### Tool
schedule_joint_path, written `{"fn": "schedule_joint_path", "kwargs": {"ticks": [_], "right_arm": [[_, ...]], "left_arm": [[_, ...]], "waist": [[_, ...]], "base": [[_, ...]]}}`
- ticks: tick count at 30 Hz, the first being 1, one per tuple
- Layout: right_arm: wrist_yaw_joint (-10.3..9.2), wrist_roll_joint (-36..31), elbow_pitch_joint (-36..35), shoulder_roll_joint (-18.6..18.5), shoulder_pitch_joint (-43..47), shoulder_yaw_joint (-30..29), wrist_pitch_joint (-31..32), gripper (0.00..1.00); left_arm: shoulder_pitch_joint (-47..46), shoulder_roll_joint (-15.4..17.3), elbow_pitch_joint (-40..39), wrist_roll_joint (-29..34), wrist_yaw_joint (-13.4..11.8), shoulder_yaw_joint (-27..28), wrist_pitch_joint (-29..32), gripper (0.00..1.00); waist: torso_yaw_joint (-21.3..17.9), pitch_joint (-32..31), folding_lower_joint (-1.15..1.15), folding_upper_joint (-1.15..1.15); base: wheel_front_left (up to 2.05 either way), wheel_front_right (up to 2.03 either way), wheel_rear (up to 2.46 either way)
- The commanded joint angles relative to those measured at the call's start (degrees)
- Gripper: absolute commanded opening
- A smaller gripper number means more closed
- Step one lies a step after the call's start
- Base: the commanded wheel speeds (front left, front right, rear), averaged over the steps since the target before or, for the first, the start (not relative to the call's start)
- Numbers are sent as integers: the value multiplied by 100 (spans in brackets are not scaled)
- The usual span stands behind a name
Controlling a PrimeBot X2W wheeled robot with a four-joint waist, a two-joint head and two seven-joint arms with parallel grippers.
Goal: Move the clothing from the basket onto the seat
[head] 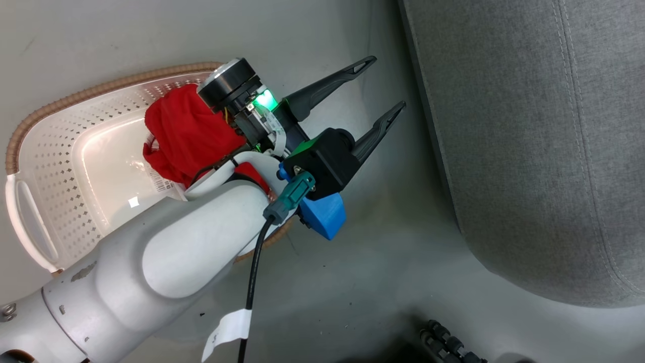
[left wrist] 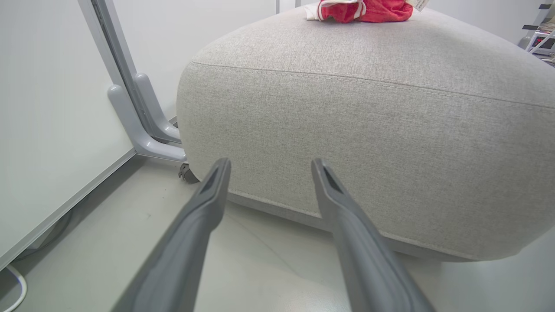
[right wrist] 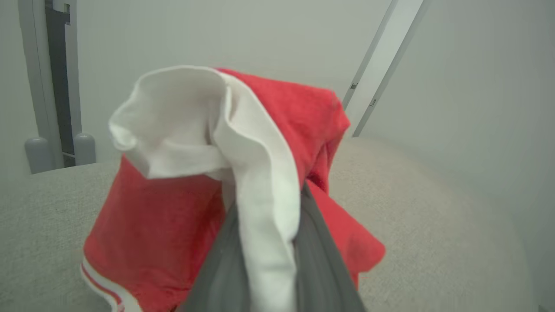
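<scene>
My right gripper (right wrist: 266,208) is clamped on the clothing (right wrist: 173,216), centre frame, above the seat (right wrist: 433,225). My left gripper (head: 385,83) is spread wide and empty, upper middle of the head view, between basket (head: 50,166) and seat.

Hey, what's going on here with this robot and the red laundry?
The robot is shifting clothing out of the basket onto the grey seat. Its right gripper is shut on a red and white garment over the top of the seat; whether the cloth rests there yet is hard to tell. The left gripper is open and empty, above the floor between basket and seat. Another red piece lies in the basket, so the job is not finished.
</scene>
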State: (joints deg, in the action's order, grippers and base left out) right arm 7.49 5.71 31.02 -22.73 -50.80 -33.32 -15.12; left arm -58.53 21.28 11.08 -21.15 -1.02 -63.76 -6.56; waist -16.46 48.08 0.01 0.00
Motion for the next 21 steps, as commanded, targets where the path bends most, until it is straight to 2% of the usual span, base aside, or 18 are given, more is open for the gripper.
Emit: {"fn": "schedule_joint_path", "kwargs": {"ticks": [1,4,9,10,11,16,21], "right_arm": [[1,16,115,80,131,21,-6,0],[1,17,358,204,267,25,-6,0],[1,-2,633,189,201,111,-6,0],[1,-16,639,197,204,117,-6,78],[1,-7,645,204,222,128,-6,100],[1,73,361,233,545,161,-6,100],[1,24,-245,414,1272,350,-6,100]], "left_arm": [[-71,13,-40,21,-27,-8,27,100],[-87,21,-98,21,-51,-20,42,100],[-96,62,-101,-2,-68,-25,39,100],[-85,56,-90,-13,-77,-28,26,100],[-73,36,-80,-26,-82,-30,3,100],[-10,-81,11,-48,-88,-51,-134,100],[128,-185,242,-148,-102,-61,-367,100]], "waist": [[29,4,-1,0],[56,19,-1,0],[76,22,-1,0],[76,0,-1,0],[82,-27,-1,0],[147,-219,-1,0],[163,-639,-1,0]], "base": [[0,0,0],[0,0,0],[0,0,0],[0,0,0],[0,0,0],[0,0,0],[0,0,0]]}}
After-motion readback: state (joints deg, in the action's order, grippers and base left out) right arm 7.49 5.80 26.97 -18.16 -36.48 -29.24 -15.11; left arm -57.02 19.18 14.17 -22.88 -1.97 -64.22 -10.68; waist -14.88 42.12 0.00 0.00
